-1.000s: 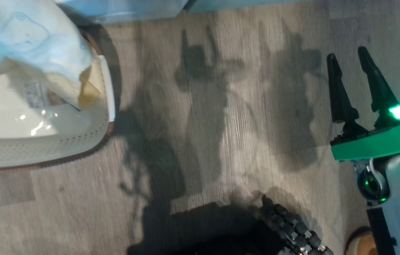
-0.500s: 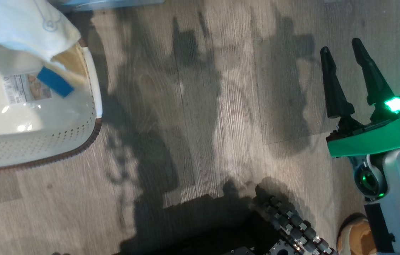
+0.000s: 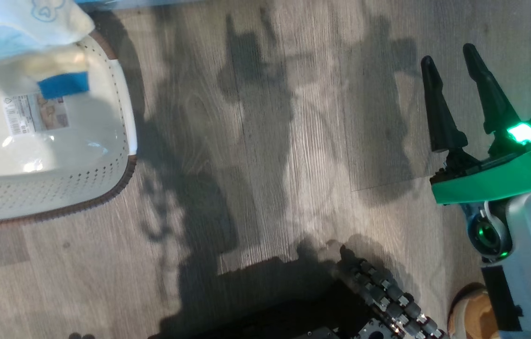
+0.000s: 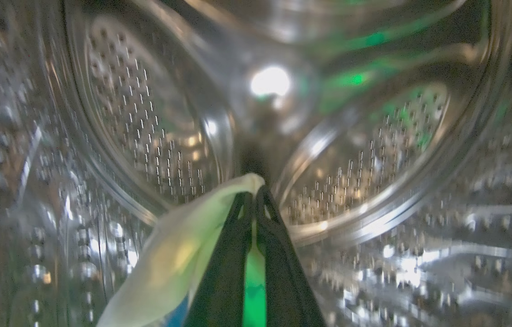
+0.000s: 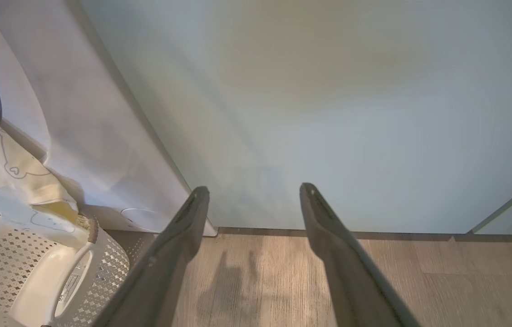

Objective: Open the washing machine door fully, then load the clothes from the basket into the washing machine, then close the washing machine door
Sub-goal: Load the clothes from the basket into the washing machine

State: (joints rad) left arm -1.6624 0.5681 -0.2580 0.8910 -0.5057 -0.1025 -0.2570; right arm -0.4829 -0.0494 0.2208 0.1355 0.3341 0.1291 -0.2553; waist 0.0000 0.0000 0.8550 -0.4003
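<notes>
Left jaws pressed together, the long dark fingers (image 4: 224,272) pinching a fold of soft pale cream fabric garment (image 4: 179,263) with a small blue bit at its lower edge; the fold trails down and to the left of the fingers in the left wrist view; the fingers are inside the perforated shiny steel drum (image 4: 147,136), pointing at its back wall, blurred

Right jaws spread wide and holding nothing, dark tapered fingers (image 3: 439,117) hanging over the grey wood-plank floor (image 3: 270,165), well apart from the basket; in the right wrist view the same fingers (image 5: 169,254) point at a flat pale teal cabinet door (image 5: 328,113)

Small rectangular cream perforated plastic basket with brown rim (image 3: 58,197) sits on the floor at the head view's upper left, its bottom mostly bare, a printed label (image 3: 35,113) showing; it stands just in front of the big white front-loading washing machine (image 5: 101,136)

Cream bear-print cloth (image 5: 11,168) hangs from up by the washer's grey-ringed mouth down to the basket's (image 5: 11,272) far end; from the head it covers that end (image 3: 20,23), a blue patch (image 3: 63,84) just below it; cannot tell if it is the pinched piece
</notes>
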